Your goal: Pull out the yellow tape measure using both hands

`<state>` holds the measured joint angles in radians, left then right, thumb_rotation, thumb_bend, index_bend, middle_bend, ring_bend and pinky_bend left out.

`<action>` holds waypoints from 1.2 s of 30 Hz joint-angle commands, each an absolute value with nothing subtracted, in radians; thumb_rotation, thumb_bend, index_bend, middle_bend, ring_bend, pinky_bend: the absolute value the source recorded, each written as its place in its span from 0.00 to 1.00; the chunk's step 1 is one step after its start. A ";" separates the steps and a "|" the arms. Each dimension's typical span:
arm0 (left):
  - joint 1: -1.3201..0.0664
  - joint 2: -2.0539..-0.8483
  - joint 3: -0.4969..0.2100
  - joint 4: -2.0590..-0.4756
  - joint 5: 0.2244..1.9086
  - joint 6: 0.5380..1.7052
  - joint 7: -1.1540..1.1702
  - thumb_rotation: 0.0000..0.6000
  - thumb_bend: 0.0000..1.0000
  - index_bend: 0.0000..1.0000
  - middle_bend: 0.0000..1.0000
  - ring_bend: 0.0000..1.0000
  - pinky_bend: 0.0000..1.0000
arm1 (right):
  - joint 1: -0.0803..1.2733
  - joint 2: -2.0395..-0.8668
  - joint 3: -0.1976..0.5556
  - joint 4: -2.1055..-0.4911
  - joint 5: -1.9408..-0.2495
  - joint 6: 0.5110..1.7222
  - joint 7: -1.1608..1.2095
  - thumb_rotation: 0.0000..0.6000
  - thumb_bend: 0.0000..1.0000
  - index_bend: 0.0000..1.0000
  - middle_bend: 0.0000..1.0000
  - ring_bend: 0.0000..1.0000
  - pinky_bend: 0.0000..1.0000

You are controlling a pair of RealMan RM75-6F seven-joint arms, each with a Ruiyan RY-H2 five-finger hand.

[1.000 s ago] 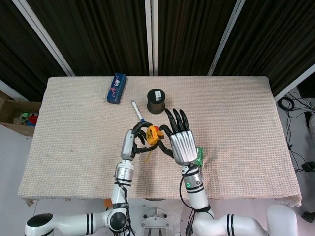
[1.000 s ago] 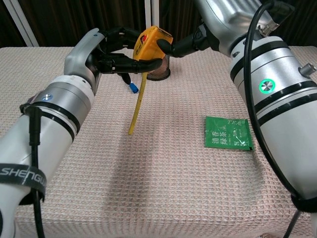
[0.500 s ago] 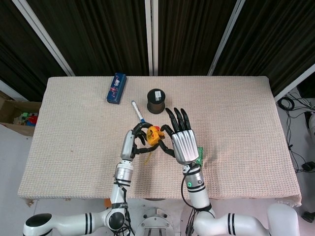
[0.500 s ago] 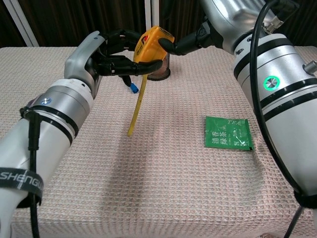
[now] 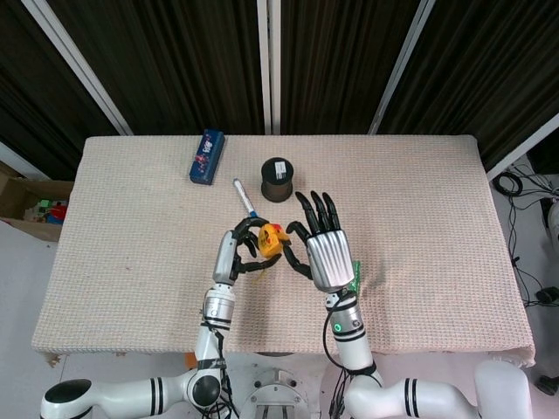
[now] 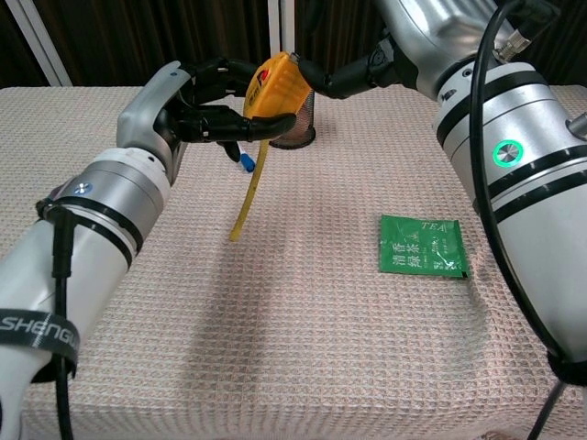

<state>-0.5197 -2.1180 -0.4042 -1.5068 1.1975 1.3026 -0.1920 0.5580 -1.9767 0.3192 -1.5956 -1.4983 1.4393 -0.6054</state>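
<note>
Yellow tape measure (image 6: 278, 87), held aloft above the woven table cover (image 6: 303, 312) between both hands.
Left hand (image 6: 197, 99) fingers clamped around case; right hand (image 5: 321, 244) fingertips touching its far side, other fingers spread; strap (image 6: 248, 188) hangs down.

Bright, even lighting; sharp focus

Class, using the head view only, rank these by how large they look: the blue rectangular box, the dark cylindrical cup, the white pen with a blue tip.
1. Blue rectangular box
2. Dark cylindrical cup, close behind the box
3. White pen with a blue tip, thinnest
</note>
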 commanded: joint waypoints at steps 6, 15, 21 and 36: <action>-0.520 -2.117 -0.401 -1.511 1.207 1.306 -0.200 1.00 0.38 0.69 0.69 0.61 0.68 | 0.562 -1.975 0.320 -1.596 -1.488 1.439 -0.601 1.00 0.28 0.51 0.12 0.00 0.00; -0.515 -2.110 -0.394 -1.517 1.212 1.306 -0.211 1.00 0.38 0.69 0.69 0.61 0.68 | 0.565 -1.965 0.327 -1.619 -1.468 1.430 -0.559 1.00 0.48 0.51 0.13 0.00 0.00; -0.512 -2.104 -0.392 -1.522 1.218 1.309 -0.219 1.00 0.38 0.69 0.69 0.61 0.68 | 0.568 -1.954 0.330 -1.640 -1.462 1.428 -0.551 1.00 0.58 0.51 0.14 0.00 0.00; -0.502 -2.094 -0.389 -1.531 1.224 1.319 -0.233 1.00 0.38 0.69 0.69 0.61 0.68 | 0.579 -1.957 0.336 -1.628 -1.484 1.456 -0.514 1.00 0.63 0.70 0.21 0.00 0.00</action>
